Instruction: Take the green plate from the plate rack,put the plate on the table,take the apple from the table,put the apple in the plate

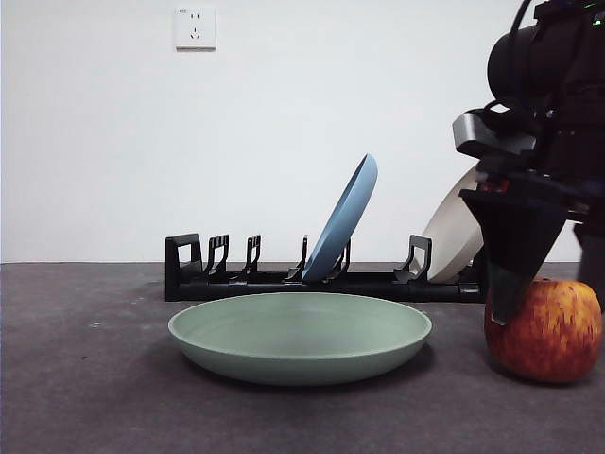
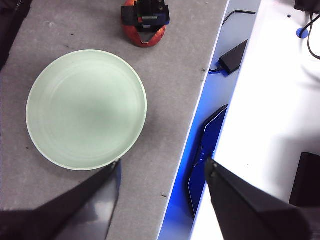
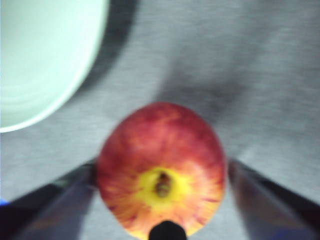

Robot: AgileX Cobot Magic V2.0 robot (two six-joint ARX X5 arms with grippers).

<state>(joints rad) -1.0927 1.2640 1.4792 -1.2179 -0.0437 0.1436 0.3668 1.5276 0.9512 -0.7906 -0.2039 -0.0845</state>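
The green plate [image 1: 301,331] lies flat on the table [image 1: 95,378] in front of the plate rack [image 1: 284,282]; it is also in the left wrist view [image 2: 86,109] and the right wrist view [image 3: 40,55]. The apple [image 1: 553,336] rests on the table to the plate's right. My right gripper [image 1: 549,310] is lowered over it, open, one jaw close on each side of the apple [image 3: 160,140]. From high up, my left gripper [image 2: 163,167] hangs open and empty over the table's edge, looking down on the apple [image 2: 145,39] and the right gripper [image 2: 150,17].
A blue plate [image 1: 345,218] leans in the middle of the rack and a beige plate [image 1: 454,236] leans at its right end, behind the right arm. Beyond the table's edge [image 2: 195,115] lies a black power adapter [image 2: 232,56] with a cable.
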